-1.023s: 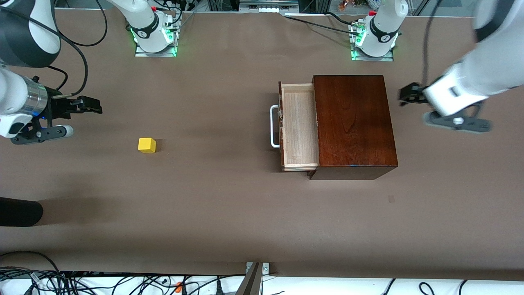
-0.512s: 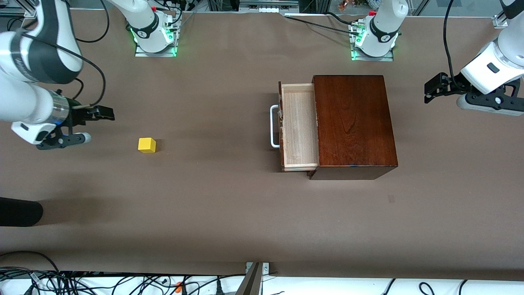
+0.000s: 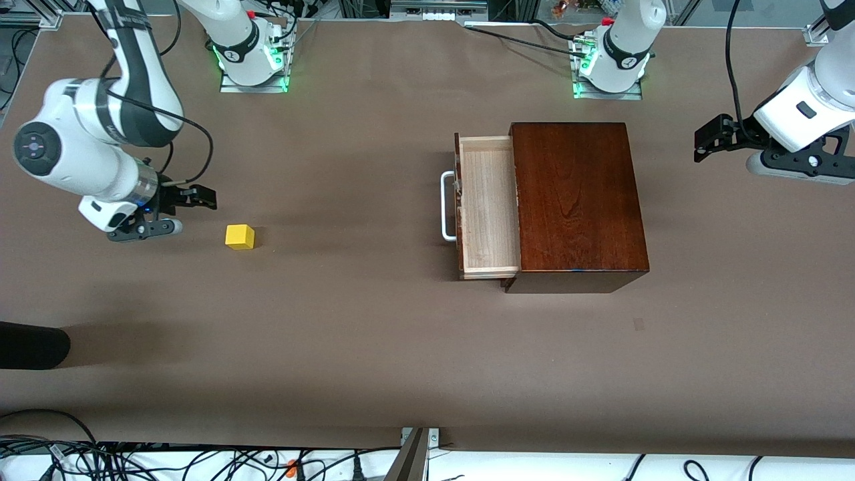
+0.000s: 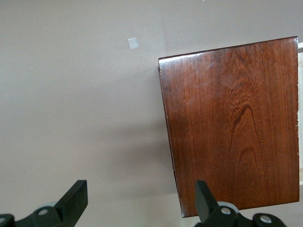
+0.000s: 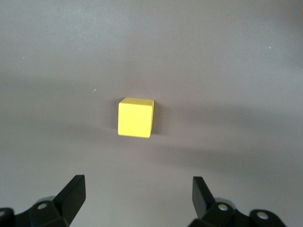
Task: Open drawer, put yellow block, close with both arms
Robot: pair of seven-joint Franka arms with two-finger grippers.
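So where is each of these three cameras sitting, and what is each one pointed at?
Front view: high across the table, facing both bases; shows both arms, the yellow block, the open drawer and wooden box.
Left wrist view: rides the left arm, looking down on the wooden box; the left gripper shows, jaws open.
Right wrist view: rides the right arm, looking down on the yellow block; the right gripper shows, jaws open.
Shared: front and right wrist views both show the block.

Brown table [image 3: 374, 347], tangled cables [image 3: 167, 461] along its near edge, even overhead light
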